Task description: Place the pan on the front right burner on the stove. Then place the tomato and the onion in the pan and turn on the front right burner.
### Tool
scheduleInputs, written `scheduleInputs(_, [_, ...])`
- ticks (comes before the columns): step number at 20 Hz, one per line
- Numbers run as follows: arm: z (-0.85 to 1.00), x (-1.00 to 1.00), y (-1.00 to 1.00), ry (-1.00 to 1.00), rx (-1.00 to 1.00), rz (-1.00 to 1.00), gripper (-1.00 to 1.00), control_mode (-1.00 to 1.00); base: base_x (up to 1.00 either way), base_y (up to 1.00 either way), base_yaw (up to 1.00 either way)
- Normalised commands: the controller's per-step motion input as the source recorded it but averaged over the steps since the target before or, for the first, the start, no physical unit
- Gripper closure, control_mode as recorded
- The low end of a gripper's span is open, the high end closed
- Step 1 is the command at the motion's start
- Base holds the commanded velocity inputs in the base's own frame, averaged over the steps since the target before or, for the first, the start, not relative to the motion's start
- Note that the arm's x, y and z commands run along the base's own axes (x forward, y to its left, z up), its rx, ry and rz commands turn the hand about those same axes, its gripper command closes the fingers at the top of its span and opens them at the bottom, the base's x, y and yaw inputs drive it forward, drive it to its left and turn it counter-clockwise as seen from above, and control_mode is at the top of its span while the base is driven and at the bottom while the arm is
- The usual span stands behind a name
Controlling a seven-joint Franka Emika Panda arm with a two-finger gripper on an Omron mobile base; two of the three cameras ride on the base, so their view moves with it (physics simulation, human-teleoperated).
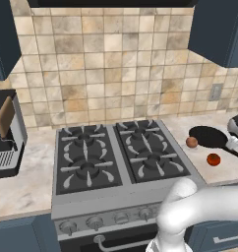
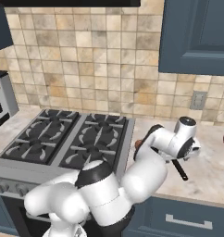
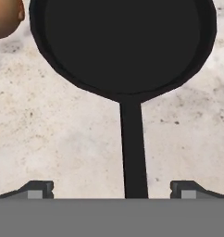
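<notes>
Gripper (image 3: 112,190) jaws stand spread wide, one dark fingertip (image 3: 37,189) at each side of the hand view, pinching nothing. Between them, straight ahead, runs the long thin handle of the pan (image 3: 123,46), which lies on the pale marble counter (image 3: 63,139); whether the tips touch the handle cannot be told. The pan's round black bowl lies beyond the tips along the handle. Off to the left of the bowl, at the corner of the hand view, shows the edge of the brown-tan onion (image 3: 5,18), just beside the pan's rim.

From the left base view, the pan (image 1: 207,136) sits on the counter to the right of the stove (image 1: 116,157), with the onion (image 1: 191,142) close at its left edge and the glossy tomato (image 1: 213,159) a little nearer the camera, apart from the pan. The front right burner (image 1: 153,165) carries only its bare grate.

From the right base view, the white arm (image 2: 146,171) hides most of the pan; the end of its handle (image 2: 181,172) pokes out beneath the wrist.
</notes>
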Motion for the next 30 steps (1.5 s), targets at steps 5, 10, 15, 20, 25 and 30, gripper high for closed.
scheduleInputs(5, [-0.24, 0.14, 0.00, 0.00, 0.00, 0.01, -1.00, -1.00, 0.00, 0.00, 0.00])
scheduleInputs(10, [-0.24, 0.15, -0.01, 0.00, 0.00, 0.02, -1.00, -1.00, 0.00, 0.00, 0.00])
scheduleInputs(15, [-0.11, 0.01, -0.31, 0.00, 0.00, 0.02, -1.00, -1.00, 0.00, 0.00, 0.00])
scheduleInputs(20, [-0.10, 0.01, -0.24, 0.00, 0.00, 0.02, -1.00, -1.00, 0.00, 0.00, 0.00])
scheduleInputs(25, [-0.04, 0.00, -0.13, 0.00, 0.00, 0.03, -1.00, -1.00, 0.00, 0.00, 0.00])
scheduleInputs(30, [-0.02, 0.00, -0.02, 0.00, 0.00, 0.03, -1.00, -1.00, 0.00, 0.00, 0.00])
